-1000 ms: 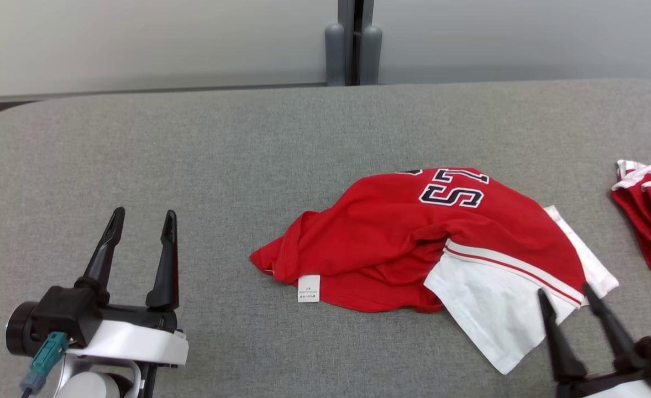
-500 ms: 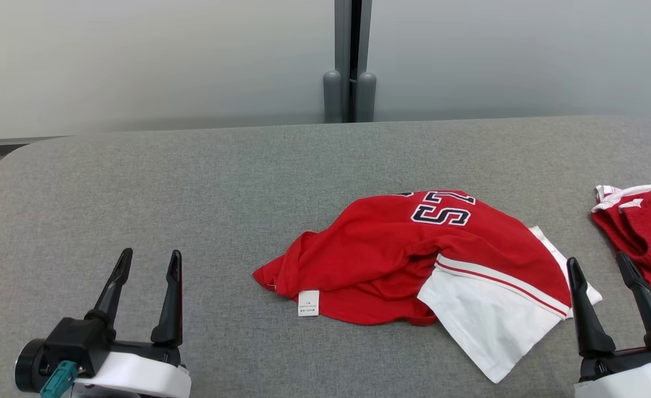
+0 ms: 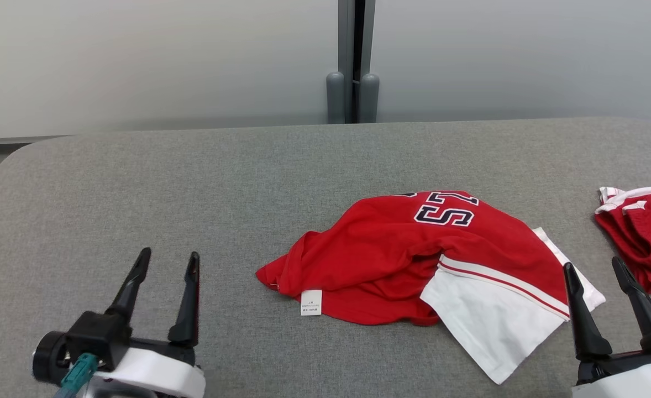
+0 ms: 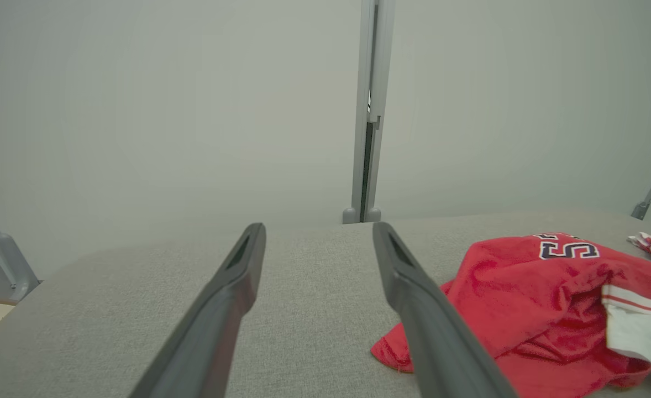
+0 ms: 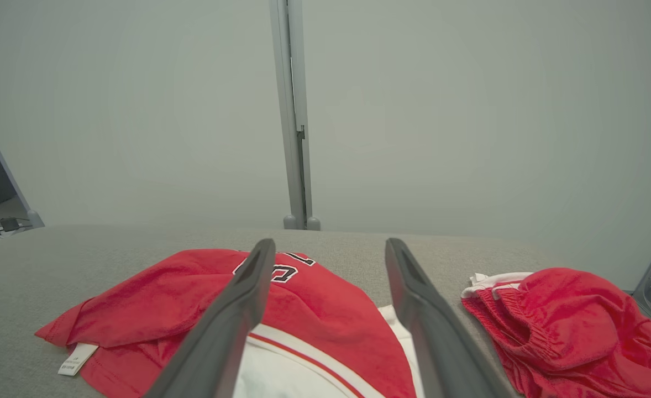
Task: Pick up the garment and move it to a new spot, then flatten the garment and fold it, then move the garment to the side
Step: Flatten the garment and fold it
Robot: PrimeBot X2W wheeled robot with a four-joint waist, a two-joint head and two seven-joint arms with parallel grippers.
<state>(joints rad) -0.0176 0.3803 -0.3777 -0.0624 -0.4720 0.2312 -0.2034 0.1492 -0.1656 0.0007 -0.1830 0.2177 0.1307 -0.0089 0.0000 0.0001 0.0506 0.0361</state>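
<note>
The garment [image 3: 414, 260] is a crumpled red shirt with white sleeves, dark numbers and a small white label, lying right of centre on the grey table [image 3: 193, 182]. It also shows in the left wrist view [image 4: 530, 309] and the right wrist view [image 5: 314, 309]. My left gripper [image 3: 169, 260] is open at the lower left, well clear of the shirt's left tip. At the lower right my right gripper [image 3: 592, 266] is open too, its fingers just past the white sleeve's right edge, holding nothing.
A second red and white garment [image 3: 643, 237] lies bunched at the table's right edge, also in the right wrist view [image 5: 563, 326]. A grey post [image 3: 353, 61] stands behind the table's far edge against a pale wall. Bare grey table spreads to the left.
The head camera tilted up, so the whole scene sits lower in view. My left gripper drifted slightly right. My right gripper rose into fuller view beside the white sleeve.
</note>
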